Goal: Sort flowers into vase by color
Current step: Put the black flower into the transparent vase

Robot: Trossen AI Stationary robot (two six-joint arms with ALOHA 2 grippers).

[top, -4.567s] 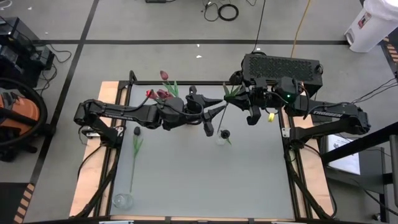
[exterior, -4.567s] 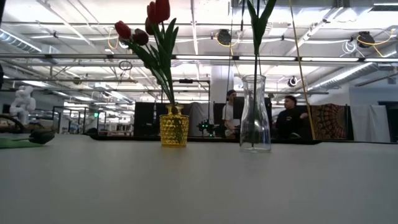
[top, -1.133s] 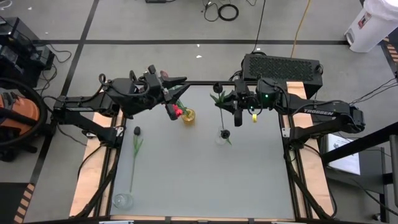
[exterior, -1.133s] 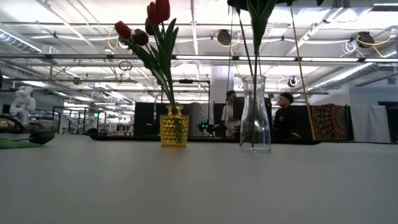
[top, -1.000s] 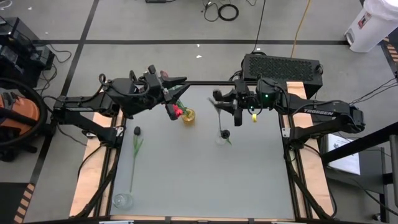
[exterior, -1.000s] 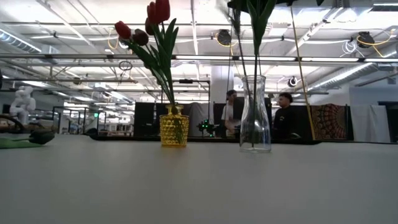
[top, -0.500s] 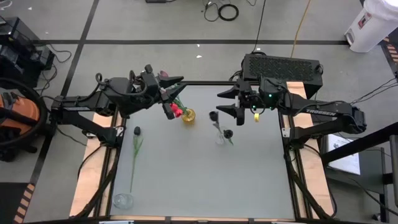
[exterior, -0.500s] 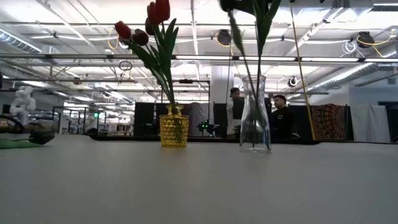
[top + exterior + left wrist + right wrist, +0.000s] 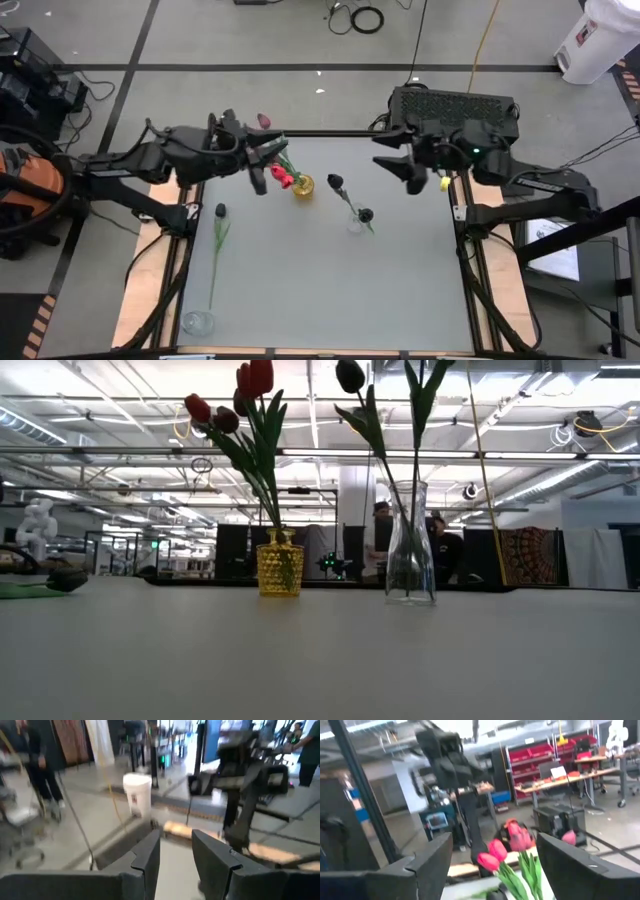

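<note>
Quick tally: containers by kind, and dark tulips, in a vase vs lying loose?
yellow vase: 1
tall clear vase: 1
small clear glass: 1
dark tulips standing in the tall clear vase: 2
dark tulip lying flat: 1
Total: 6

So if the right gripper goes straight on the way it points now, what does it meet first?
Most likely the red tulips in the yellow vase; they sit in the open right gripper's line. The dark tulip looks lower, though depth is unclear.
</note>
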